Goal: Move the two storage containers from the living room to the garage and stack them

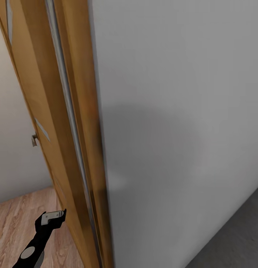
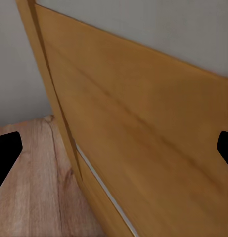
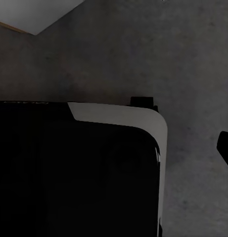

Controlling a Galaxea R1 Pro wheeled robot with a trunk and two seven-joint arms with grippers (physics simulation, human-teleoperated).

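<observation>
Head view, L to R: pale wall at far left, light wood plank flooring (image 1: pixel 17 223) below it. Left end effector (image 1: pixel 53 217) sits low over the planks on its black arm, just beside the wooden door (image 1: pixel 50 111), which stands edge-on w/ a grey strip down its edge and a small metal handle (image 1: pixel 34 140) on its face. Right of the door, a white-grey wall (image 1: pixel 181 130) takes most of the view, faint shadow on it. Dark grey concrete floor (image 1: pixel 233 242) at bottom right corner.

Left wrist view: door panel (image 2: pixel 143 148) close ahead, planks (image 2: pixel 34 187) below it; black fingertips (image 2: pixel 5 148) sit at both edges of the pic, wide apart, nothing between them.

Right wrist view: speckled concrete (image 3: pixel 193 74), the robot's black-and-white base (image 3: pixel 118 116) over it. One right fingertip (image 3: pixel 225 145) at the edge, so can't tell how far that end effector is open. Storage containers not seen from here.
</observation>
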